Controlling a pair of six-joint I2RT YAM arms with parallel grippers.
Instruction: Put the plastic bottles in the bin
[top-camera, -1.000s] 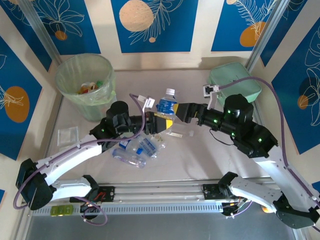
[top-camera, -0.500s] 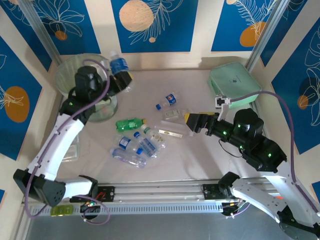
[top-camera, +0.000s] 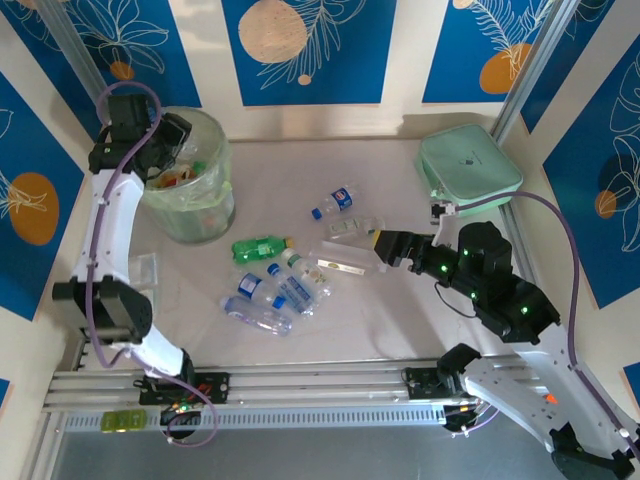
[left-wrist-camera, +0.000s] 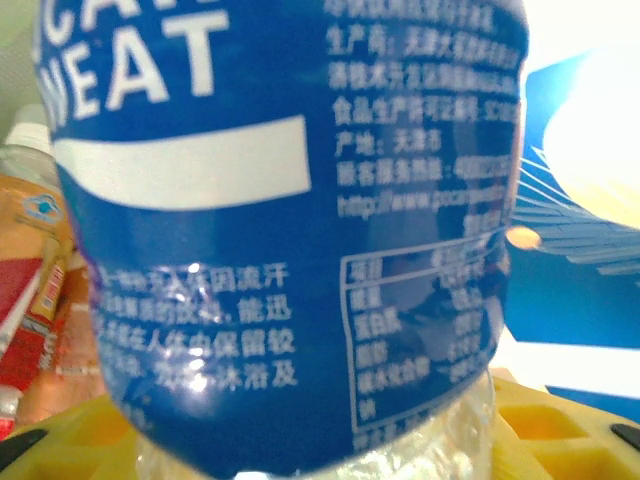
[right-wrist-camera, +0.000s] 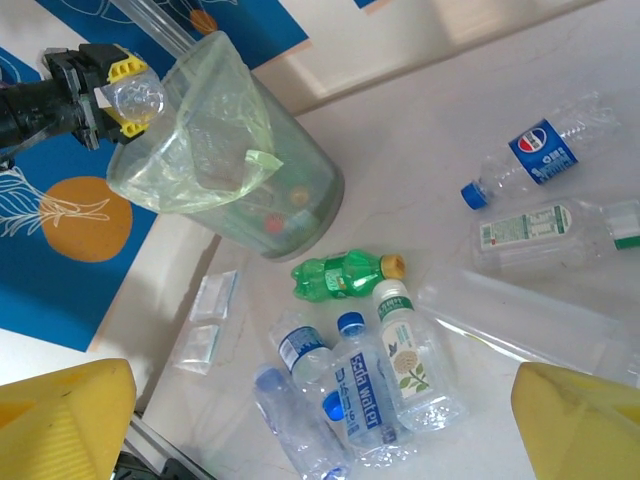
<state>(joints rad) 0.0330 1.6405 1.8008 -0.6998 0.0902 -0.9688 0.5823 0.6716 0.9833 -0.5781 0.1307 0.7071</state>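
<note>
Left gripper (top-camera: 168, 135) clamps a blue-labelled bottle (left-wrist-camera: 290, 230) at the bin (top-camera: 200, 215) rim, not yet dropped. A few items already lie inside the bin. Right gripper (top-camera: 383, 247), jaws wide and empty, hovers well right of the bin. Several bottles (top-camera: 275, 292) lie between, on the worktop (top-camera: 400, 320).

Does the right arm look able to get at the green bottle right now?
Probably yes: the right gripper is open, the green bottle lies uncovered on the table, and only low clear plastic lies between them.
</note>
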